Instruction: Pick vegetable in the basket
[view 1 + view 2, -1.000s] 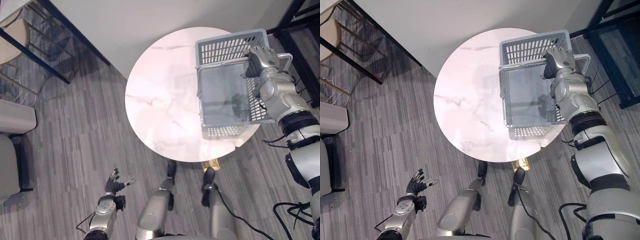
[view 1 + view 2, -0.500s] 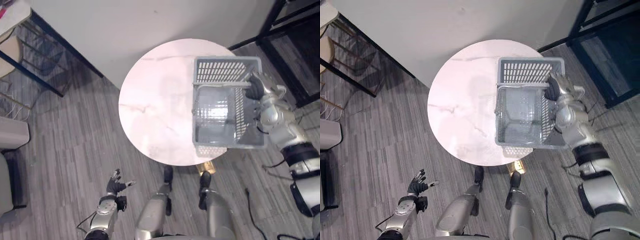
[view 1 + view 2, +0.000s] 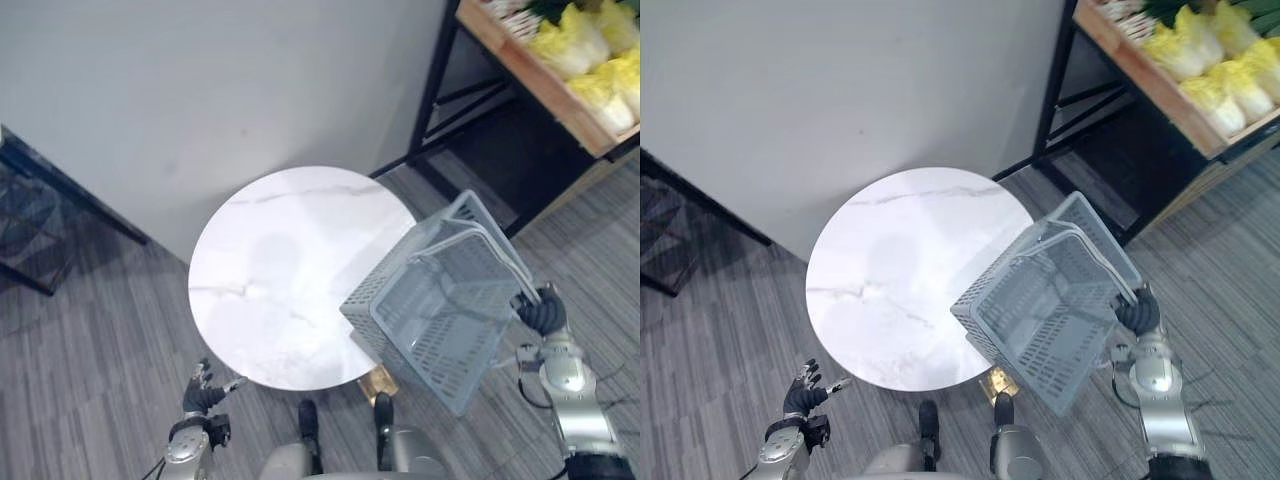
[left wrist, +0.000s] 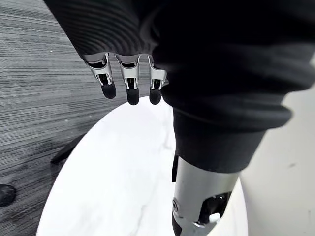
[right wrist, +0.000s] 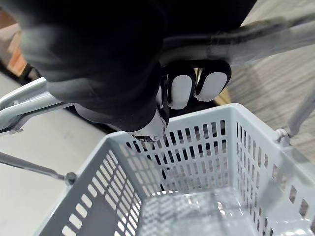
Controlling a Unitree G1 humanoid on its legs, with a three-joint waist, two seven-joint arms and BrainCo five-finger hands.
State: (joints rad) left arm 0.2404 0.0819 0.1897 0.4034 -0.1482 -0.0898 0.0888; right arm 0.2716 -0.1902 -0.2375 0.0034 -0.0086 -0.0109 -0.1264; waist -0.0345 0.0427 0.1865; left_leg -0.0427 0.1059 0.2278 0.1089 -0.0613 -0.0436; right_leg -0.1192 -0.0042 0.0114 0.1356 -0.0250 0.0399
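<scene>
The left hand (image 3: 205,388) hangs low, fingers loose and empty, near the round white counter (image 3: 270,270). The empty grey basket (image 3: 430,310) tilts at the counter's right edge, its handle clenched in the right hand (image 3: 543,312). The vegetables (image 3: 585,42) lie on the shelf (image 3: 520,72), close together. This looks like the carrying step. Next, the basket should go nearer the shelf so the free hand can reach.

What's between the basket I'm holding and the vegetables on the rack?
Nothing loose. In the left eye view, only grey floor and the rack's black frame separate the basket from the yellow-green vegetables on the shelf.
</scene>
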